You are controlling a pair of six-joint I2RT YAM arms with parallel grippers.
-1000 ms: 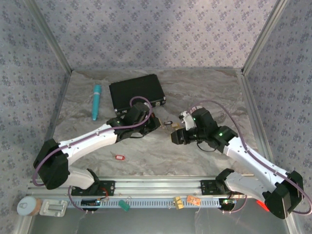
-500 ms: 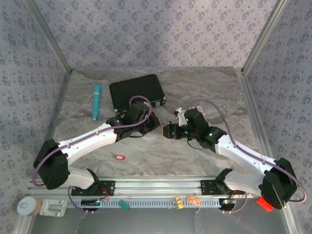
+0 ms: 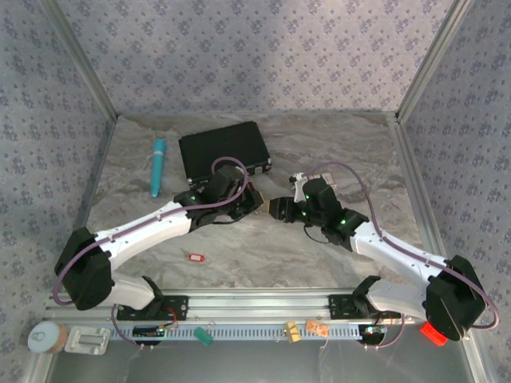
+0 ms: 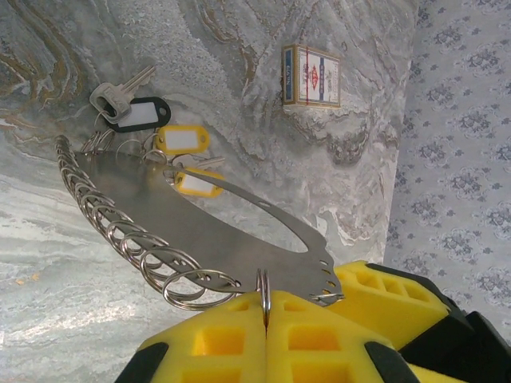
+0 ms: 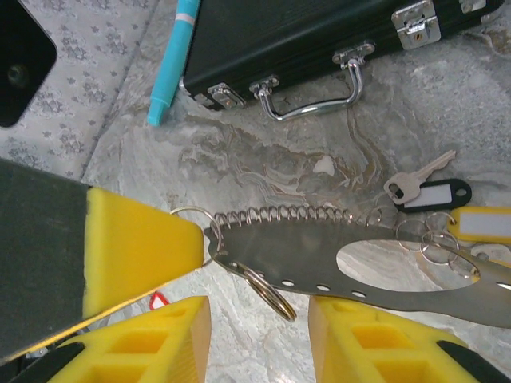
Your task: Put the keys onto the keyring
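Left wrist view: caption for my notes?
Left gripper pinching a split ring on the keyring plate, tagged keys at its far end.

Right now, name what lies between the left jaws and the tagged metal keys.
A flat steel plate edged with split rings, seen in the left wrist view.

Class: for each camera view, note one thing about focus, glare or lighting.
Top external: even, soft light; the red-tagged key is tiny, without detail. Left wrist: the near yellow fingers are soft, the keyring plate shows a dull sheen. Right wrist: bright glints on the case's handle.
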